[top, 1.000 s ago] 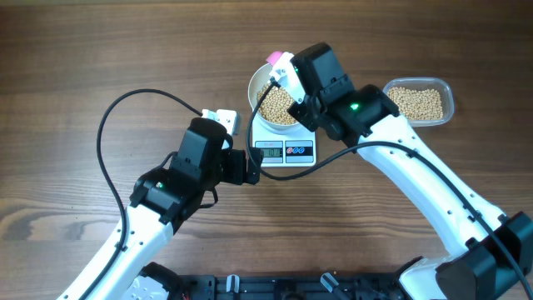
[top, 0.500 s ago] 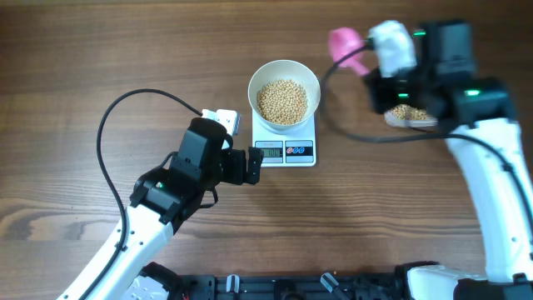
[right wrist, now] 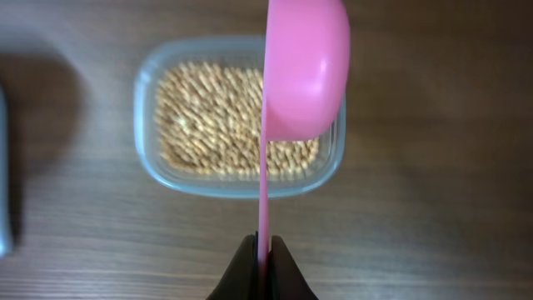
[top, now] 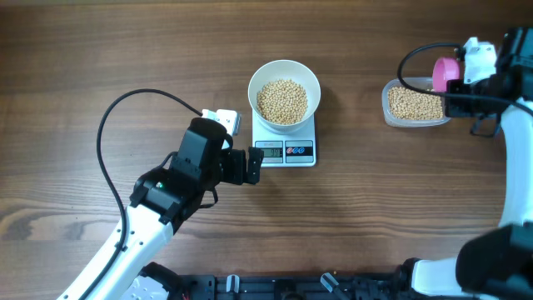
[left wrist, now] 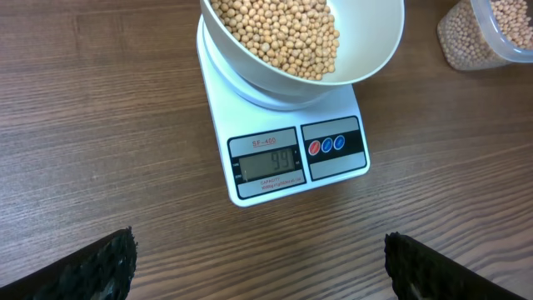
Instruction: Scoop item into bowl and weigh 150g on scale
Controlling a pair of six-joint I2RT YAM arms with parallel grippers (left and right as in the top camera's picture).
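The white bowl (top: 284, 92) stands on the scale (top: 285, 152), with a heap of tan beans (top: 282, 100) in it. The left wrist view shows the bowl (left wrist: 371, 50), its beans (left wrist: 275, 33) and the scale's lit display (left wrist: 266, 162). My left gripper (top: 250, 165) rests open just left of the scale with nothing between its fingers (left wrist: 100, 267). My right gripper (right wrist: 263, 254) is shut on the thin handle of a pink scoop (right wrist: 304, 67). The scoop, turned on its side, hangs over a clear tub (right wrist: 146, 100) of beans (right wrist: 208, 117).
The clear tub (top: 386, 104) sits at the far right of the wooden table, with the pink scoop (top: 444, 73) above its right end. A black cable loops over the table left of the left arm. A small white block (top: 223, 119) beside the scale is part of my left gripper.
My right arm has swung from the bowl to the far right, carrying the pink scoop, and now holds it over the clear tub. The left arm has not moved.
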